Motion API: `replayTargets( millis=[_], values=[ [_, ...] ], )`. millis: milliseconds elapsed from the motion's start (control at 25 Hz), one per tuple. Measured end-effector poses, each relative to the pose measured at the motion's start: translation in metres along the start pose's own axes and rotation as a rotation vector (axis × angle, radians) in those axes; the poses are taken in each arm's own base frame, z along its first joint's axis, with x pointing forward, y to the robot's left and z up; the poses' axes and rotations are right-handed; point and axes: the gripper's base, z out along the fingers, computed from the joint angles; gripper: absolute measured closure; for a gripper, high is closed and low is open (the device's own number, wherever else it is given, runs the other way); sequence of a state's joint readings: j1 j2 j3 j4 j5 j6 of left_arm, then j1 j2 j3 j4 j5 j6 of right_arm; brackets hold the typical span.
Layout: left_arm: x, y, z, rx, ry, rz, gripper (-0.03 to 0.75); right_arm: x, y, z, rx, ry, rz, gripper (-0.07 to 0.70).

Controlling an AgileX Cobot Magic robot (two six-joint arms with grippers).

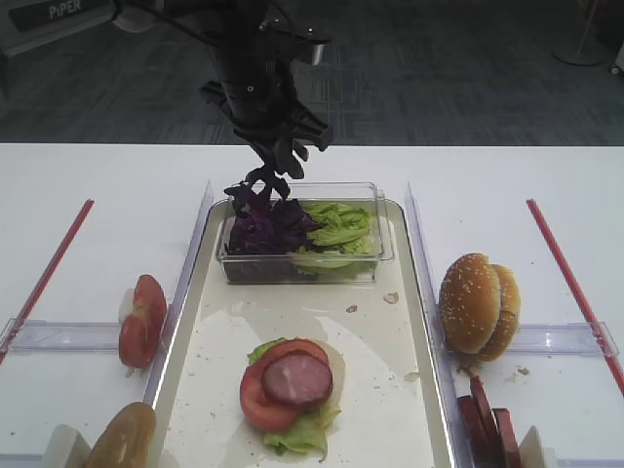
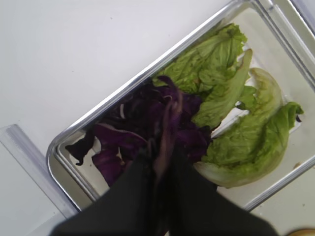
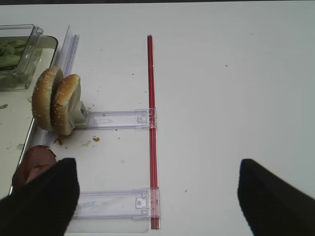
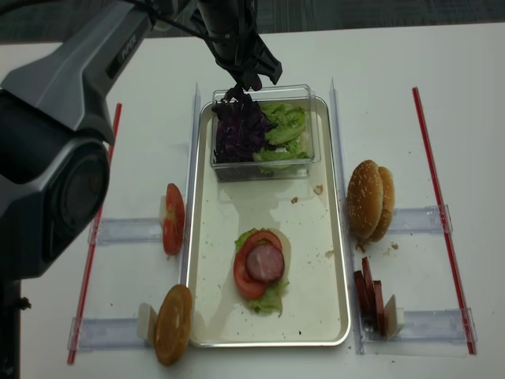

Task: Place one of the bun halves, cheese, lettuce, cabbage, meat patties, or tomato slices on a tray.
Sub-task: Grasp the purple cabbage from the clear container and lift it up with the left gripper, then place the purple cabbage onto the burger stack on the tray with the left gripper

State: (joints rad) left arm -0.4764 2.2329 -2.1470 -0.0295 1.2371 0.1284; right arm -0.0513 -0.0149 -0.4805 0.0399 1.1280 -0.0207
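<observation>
My left gripper (image 1: 278, 161) hangs over the clear box (image 1: 382, 255), shut on dark purple cabbage strips (image 2: 167, 132) that dangle from its fingers. More cabbage (image 1: 268, 229) and lettuce (image 1: 336, 226) lie in the box at the far end of the tray (image 1: 390, 380). Near the tray's front, a meat patty (image 1: 297, 380) tops a tomato slice and lettuce. Bun halves (image 3: 54, 101) stand on edge right of the tray. My right gripper (image 3: 157, 196) is open over bare table beside them. I cannot make out any cheese.
Tomato slices (image 1: 141, 320) and another bun half (image 1: 122, 439) stand left of the tray. Meat patties (image 1: 487, 424) stand in a holder at the front right. Red strips (image 3: 151, 123) and clear plastic rails (image 3: 118, 119) lie on both sides.
</observation>
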Motion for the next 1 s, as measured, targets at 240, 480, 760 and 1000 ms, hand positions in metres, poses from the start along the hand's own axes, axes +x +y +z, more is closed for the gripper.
replayTargets(
  millis=[240,480,760,1000],
  values=[
    [0.0,0.0,0.0,0.0,0.0,-0.006,0.703,0.0,0.0,0.0,0.0,0.0,0.0,-0.034],
    [0.0,0.0,0.0,0.0,0.0,-0.021,0.703,0.0,0.0,0.0,0.0,0.0,0.0,-0.034],
    [0.0,-0.0002,0.0,0.002,0.0,-0.025,0.704,0.0,0.0,0.0,0.0,0.0,0.0,-0.034],
    [0.0,-0.0002,0.0,0.002,0.0,-0.026,0.704,0.0,0.0,0.0,0.0,0.0,0.0,-0.034]
  ],
)
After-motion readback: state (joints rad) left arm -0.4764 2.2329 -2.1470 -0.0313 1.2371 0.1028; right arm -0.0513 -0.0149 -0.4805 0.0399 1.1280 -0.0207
